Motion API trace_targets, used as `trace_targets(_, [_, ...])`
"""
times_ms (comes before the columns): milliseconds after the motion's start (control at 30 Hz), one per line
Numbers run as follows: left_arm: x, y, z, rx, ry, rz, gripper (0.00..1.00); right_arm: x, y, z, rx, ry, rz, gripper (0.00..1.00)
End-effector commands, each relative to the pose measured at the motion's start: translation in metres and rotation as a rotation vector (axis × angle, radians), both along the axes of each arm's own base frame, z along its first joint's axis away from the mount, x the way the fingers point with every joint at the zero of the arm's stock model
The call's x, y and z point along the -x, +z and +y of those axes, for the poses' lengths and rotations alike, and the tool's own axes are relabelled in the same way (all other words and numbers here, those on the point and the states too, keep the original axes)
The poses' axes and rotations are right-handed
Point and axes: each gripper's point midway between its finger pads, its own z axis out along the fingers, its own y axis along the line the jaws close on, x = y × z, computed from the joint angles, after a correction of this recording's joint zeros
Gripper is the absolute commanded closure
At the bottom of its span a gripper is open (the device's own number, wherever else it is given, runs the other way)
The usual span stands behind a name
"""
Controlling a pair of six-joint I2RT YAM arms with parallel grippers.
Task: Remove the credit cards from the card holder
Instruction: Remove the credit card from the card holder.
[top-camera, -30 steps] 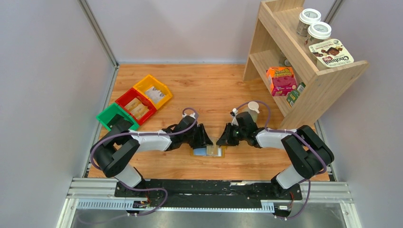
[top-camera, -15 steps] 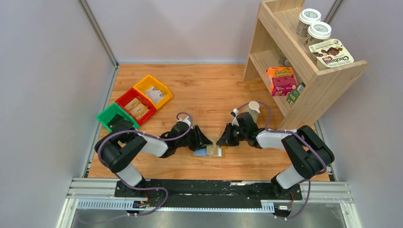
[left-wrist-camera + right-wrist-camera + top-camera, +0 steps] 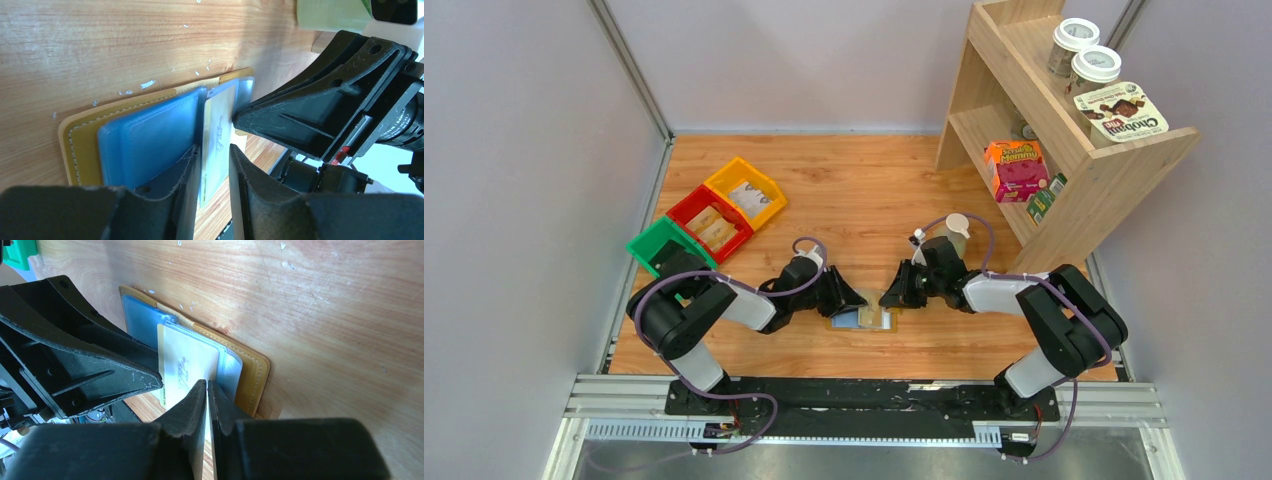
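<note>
Card holder [image 3: 861,320] lies open and flat between my two pincers, near the surface's [image 3: 864,190] 6 o'clock edge.
My left pincer [image 3: 214,150], a quarter spread, straddles the pale card [image 3: 217,130] jutting from the blue pocket [image 3: 150,140]. My right pincer [image 3: 207,385], pressed nearly together, points at the card holder's other half. Bare wood lies open toward 12 o'clock, with bins [image 3: 709,220] at 10 and a shelf [image 3: 1064,170] at 2.
</note>
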Motion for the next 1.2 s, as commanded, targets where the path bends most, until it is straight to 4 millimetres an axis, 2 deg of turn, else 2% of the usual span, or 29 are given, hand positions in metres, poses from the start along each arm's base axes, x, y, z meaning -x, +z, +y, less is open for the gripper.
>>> trace_targets(0, [-0.006, 0.009, 0.002, 0.0, -0.008, -0.075, 0.69, 0.001, 0.001, -0.001, -0.003, -0.009, -0.001, 0.88])
trace_targets(167, [-0.009, 0.033, -0.006, 0.081, -0.03, -0.157, 0.78, 0.002, 0.0, 0.0, -0.006, -0.004, 0.0, 0.88])
trace_targets(367, [-0.011, 0.048, -0.007, 0.143, -0.018, -0.217, 0.98, 0.001, 0.001, -0.001, -0.005, -0.008, -0.003, 0.87])
trace_targets(400, [-0.011, 0.047, -0.005, 0.14, -0.008, -0.217, 1.0, 0.002, 0.001, -0.002, -0.004, -0.008, -0.002, 0.87])
trace_targets(600, [-0.006, 0.029, 0.012, 0.046, 0.026, -0.177, 1.0, 0.002, 0.0, -0.002, -0.004, -0.008, -0.001, 0.87])
trace_targets(633, [-0.006, 0.03, 0.013, 0.041, 0.027, -0.181, 1.0, 0.002, -0.001, -0.002, -0.003, -0.008, 0.001, 0.87])
trace_targets(667, [-0.004, 0.023, 0.018, 0.004, 0.033, -0.166, 1.0, 0.002, -0.001, -0.002, -0.003, -0.008, 0.001, 0.87])
trace_targets(800, [-0.004, 0.018, 0.025, -0.054, 0.04, -0.155, 1.0, 0.001, -0.001, -0.001, -0.003, -0.005, 0.002, 0.87])
trace_targets(867, [-0.004, 0.02, 0.021, -0.049, 0.021, -0.155, 0.96, 0.002, -0.002, -0.001, -0.004, -0.004, 0.007, 0.87])
trace_targets(933, [-0.004, 0.019, 0.015, -0.042, -0.003, -0.146, 0.82, 0.002, -0.002, 0.0, -0.006, -0.003, 0.006, 0.87])
trace_targets(1000, [-0.002, 0.017, 0.012, -0.033, -0.017, -0.131, 0.75, 0.002, -0.001, -0.001, -0.006, -0.004, 0.004, 0.87])
trace_targets(1167, [-0.001, 0.016, 0.012, -0.015, -0.007, -0.12, 0.62, 0.002, -0.001, -0.001, -0.005, -0.004, 0.006, 0.87])
